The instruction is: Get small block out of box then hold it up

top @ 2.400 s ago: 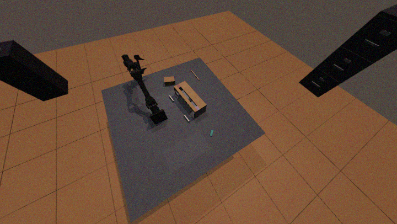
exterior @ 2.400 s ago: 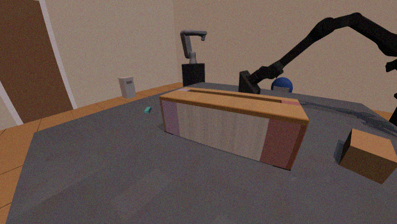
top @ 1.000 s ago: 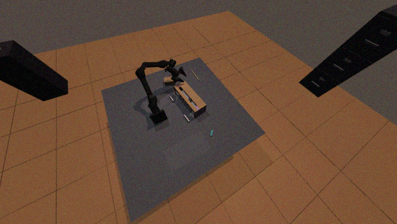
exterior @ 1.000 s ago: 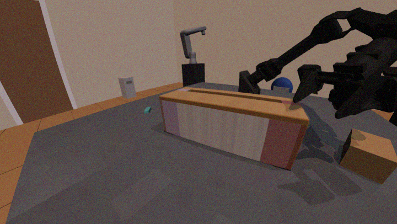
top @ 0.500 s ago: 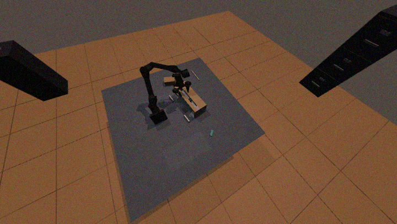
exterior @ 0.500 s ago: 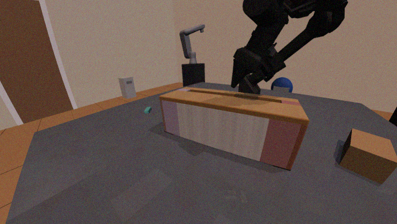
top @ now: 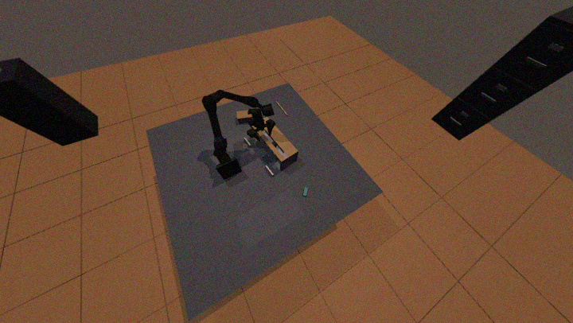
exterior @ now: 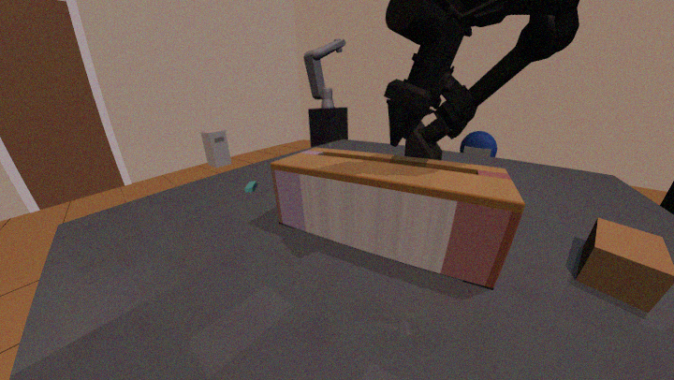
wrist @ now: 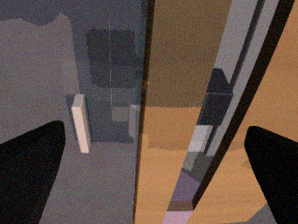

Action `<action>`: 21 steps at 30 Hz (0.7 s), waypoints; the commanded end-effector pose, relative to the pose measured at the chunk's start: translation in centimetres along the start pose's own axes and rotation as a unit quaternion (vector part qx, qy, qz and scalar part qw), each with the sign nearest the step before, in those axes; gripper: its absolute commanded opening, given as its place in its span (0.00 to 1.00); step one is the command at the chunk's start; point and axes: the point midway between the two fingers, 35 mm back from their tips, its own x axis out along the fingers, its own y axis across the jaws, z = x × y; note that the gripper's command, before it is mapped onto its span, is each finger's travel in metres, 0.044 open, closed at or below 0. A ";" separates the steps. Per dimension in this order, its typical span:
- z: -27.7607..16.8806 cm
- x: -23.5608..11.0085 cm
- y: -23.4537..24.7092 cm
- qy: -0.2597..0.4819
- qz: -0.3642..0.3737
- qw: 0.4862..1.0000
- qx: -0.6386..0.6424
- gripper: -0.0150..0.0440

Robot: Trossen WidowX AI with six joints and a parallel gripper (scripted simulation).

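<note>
Tan wood forms the lid of the box (exterior: 401, 182), which stands near the middle of the exterior view on a grey tabletop (exterior: 188, 283). Its front is pale in the centre, lilac at the left end and reddish at the right end. A long dark slot (exterior: 373, 159) runs along the lid. Above the slot, in the upper centre of the frame, the black arm (exterior: 519, 51) points its end effector (exterior: 417, 141) down at the lid, fingers spread apart with nothing between them. In the wrist view the two dark fingers sit at the lower corners, with the slot running between them. The block cannot be made out inside the box. Left of the box lies a small teal piece (exterior: 250, 186). At the right edge sits a small tan box (exterior: 627, 264).
</note>
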 end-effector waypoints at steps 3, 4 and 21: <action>0.3 1.0 0.1 -0.004 0.001 1.000 0.002 0.93; 0.4 1.2 0.1 -0.004 0.001 1.000 0.002 0.93; 1.3 3.8 0.2 -0.004 0.001 1.000 0.002 0.93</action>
